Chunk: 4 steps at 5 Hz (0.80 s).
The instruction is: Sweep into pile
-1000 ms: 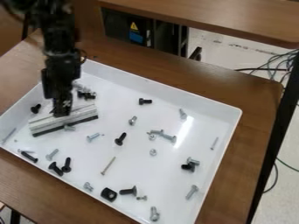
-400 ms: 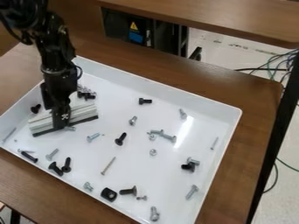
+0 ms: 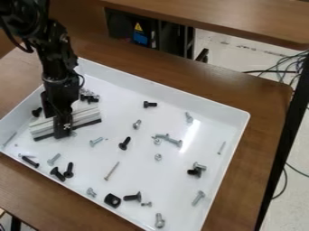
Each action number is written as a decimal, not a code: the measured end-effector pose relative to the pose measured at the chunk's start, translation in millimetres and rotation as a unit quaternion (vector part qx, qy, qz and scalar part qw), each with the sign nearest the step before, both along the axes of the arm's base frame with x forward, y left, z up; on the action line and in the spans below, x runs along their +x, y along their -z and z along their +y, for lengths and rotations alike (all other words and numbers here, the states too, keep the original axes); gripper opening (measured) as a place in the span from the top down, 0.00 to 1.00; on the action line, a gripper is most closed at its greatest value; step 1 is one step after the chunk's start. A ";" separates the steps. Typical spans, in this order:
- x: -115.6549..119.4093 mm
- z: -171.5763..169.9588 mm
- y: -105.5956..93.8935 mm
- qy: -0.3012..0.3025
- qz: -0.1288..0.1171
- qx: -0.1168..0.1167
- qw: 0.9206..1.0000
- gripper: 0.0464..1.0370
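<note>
Camera view, from where I stood: the black gripper (image 3: pixel 62 128) hung down at the left of the white tray (image 3: pixel 129 185), right against the pale sweeping block with its dark lower edge (image 3: pixel 89 117), though I couldn't tell whether it was clenched on that block or released. Just beyond the block sat a small cluster of bolts (image 3: pixel 90 97), while loose black screws (image 3: pixel 124 143) and silver screws (image 3: pixel 198 197) lay scattered across the middle, near and right parts.

We log this as a lab: black robot arm (image 3: pixel 57 58) above a tray (image 3: pixel 175 92) of loose screws (image 3: pixel 124 143), wood-grain tables (image 3: pixel 265 99), yellow warning label (image 3: pixel 138 27), cables (image 3: pixel 265 71) trailing over pale floor (image 3: pixel 296 198).
</note>
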<state>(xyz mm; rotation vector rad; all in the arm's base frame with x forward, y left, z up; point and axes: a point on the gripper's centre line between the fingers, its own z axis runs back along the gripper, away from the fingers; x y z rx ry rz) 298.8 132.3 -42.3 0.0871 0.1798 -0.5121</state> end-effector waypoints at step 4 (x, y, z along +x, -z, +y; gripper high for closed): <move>-12.6 7.5 -8.7 -0.061 0.043 -0.003 0.997 0.68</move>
